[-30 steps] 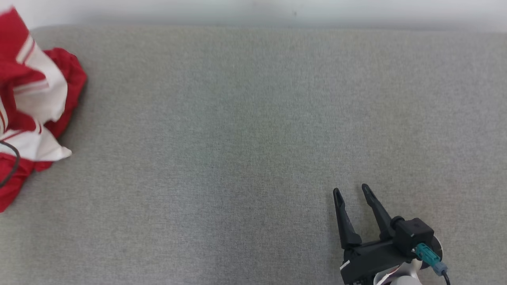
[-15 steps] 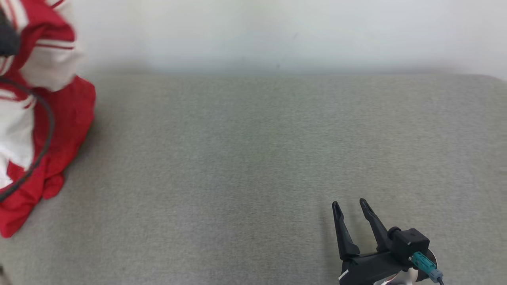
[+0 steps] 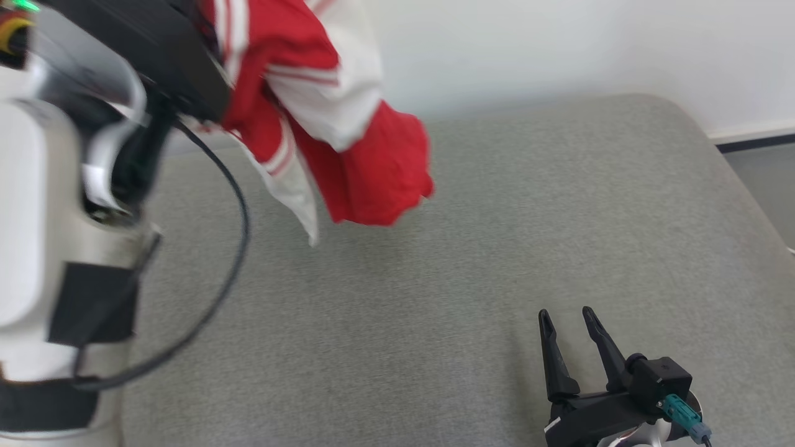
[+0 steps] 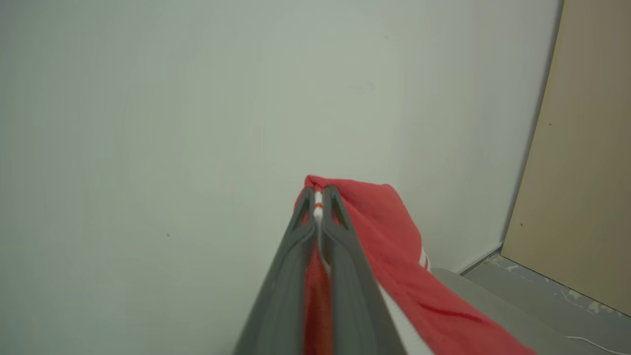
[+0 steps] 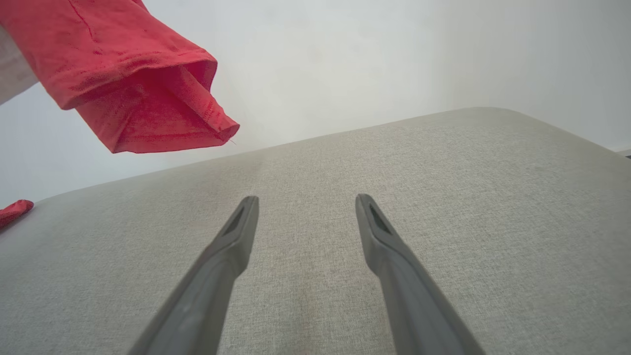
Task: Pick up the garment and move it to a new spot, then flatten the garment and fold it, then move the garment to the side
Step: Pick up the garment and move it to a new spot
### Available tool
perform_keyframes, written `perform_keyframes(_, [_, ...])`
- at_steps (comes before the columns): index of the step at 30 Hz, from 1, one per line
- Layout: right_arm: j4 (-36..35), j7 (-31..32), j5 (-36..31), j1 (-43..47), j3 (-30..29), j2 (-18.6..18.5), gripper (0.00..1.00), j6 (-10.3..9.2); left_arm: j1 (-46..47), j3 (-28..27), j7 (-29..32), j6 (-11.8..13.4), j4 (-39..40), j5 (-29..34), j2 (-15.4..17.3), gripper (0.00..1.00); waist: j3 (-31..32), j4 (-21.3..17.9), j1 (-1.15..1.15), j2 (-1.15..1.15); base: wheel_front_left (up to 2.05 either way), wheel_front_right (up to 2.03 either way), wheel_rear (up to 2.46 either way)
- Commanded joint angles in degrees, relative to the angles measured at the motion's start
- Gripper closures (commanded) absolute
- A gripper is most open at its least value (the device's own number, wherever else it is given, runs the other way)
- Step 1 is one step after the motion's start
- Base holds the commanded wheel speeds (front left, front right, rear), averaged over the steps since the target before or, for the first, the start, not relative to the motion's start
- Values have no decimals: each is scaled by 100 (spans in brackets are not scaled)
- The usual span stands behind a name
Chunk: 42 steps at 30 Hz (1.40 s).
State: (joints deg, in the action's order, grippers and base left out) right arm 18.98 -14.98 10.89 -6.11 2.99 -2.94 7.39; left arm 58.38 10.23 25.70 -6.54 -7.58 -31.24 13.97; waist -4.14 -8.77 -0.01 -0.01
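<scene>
Left jaws pinching garment [image 3: 372, 180] | right jaws parted | grey cushion [image 3: 497, 248] | wall [image 3: 559, 49]

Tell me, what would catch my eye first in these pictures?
The red and white garment strikes you first, dangling at the upper left of the head view above the grey cushion. The left gripper is shut on a fold of it, seen close up in the left wrist view. At the lower right of the head view, the right gripper sits open over the cushion, holding nothing.
</scene>
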Motion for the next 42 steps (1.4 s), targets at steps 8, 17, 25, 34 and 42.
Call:
perform_keyframes(8, [-105,-26,27,-30,-3,12,0,19,-874,874,-337,4,-223,593,-261,100,-163,-454,1,1,0,0,0])
perform_keyframes(17, [-52,-28,65,-59,68,12,0,19,-1975,1479,-1006,183,-1826,737,-824,100,-198,-426,1,1,0,0,0])
perform_keyframes(25, [23,-27,15,72,34,11,0,19,-2494,1599,-1849,323,-2609,758,-929,0,-2,-307,1,1,0,0,0])
perform_keyframes(34, [27,22,-51,244,-29,10,0,19,-3283,1435,-3240,407,-2222,769,-721,0,291,-42,1,1,0,0,0])
perform_keyframes(42, [-89,77,-128,505,-278,8,0,19,-4948,810,-4091,875,-673,882,-505,0,454,427,1,1,0,0,0])
